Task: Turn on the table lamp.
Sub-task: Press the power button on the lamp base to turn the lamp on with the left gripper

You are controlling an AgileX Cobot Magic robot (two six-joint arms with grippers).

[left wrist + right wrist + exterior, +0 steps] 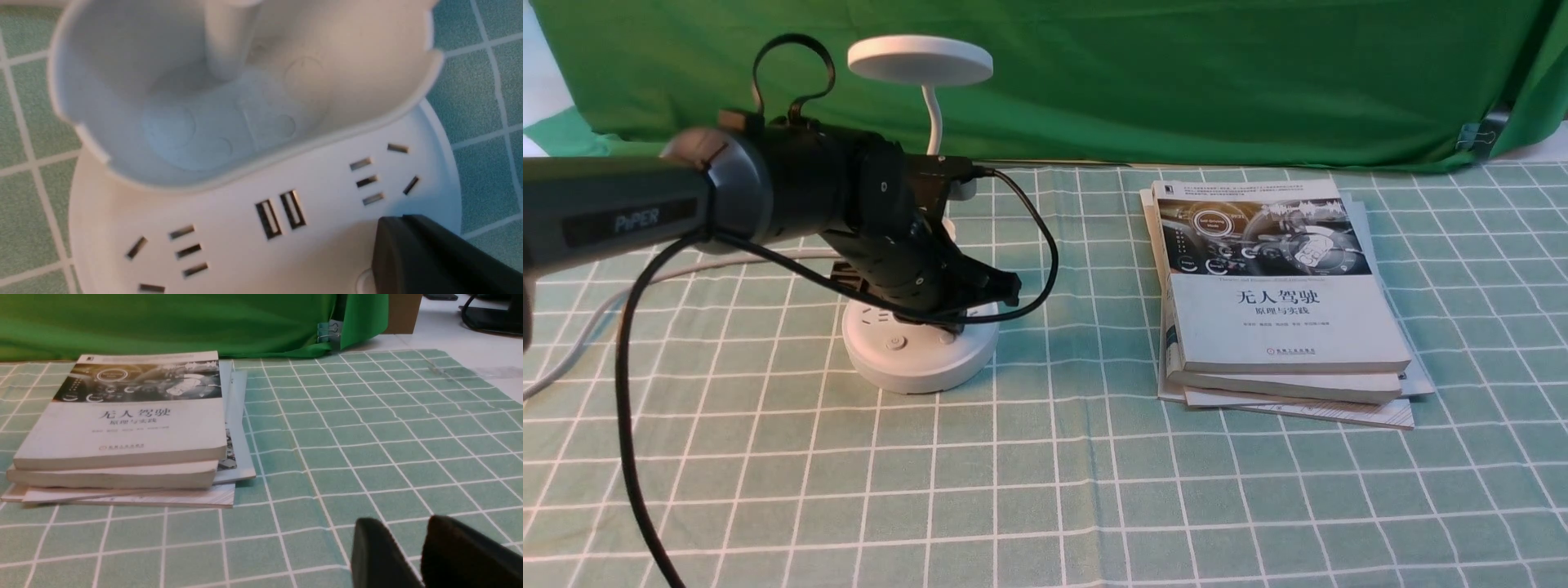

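The white table lamp stands at the left of the table, its disc head (920,59) unlit on a thin gooseneck (933,122) above the round base (915,363). One round button (896,343) shows bare on the base's front. My left gripper (952,320) points down onto the base beside it, fingers (412,253) together and shut. The edge of a second button (361,281) peeks from under them. The cup holder (122,102) and sockets (280,214) fill the left wrist view. My right gripper (404,522) hovers low over the cloth, fingers slightly apart and empty.
A stack of books (1274,286) lies right of the lamp, well away from the right gripper (122,424). The lamp's grey cord (572,351) runs off to the left. A green backdrop (1176,73) hangs behind the checked tablecloth (1054,490).
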